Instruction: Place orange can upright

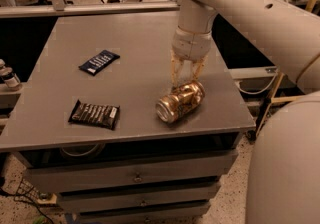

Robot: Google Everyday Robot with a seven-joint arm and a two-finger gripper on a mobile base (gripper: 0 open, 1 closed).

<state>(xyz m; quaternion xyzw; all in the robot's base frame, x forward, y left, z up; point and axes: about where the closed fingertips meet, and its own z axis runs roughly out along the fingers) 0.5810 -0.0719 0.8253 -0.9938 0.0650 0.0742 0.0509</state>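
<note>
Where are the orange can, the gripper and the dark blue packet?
orange can [181, 101]: camera view, middle of its side.
gripper [186, 78]: camera view, its tip, over the can.
dark blue packet [99, 62]: camera view, centre of its face.
</note>
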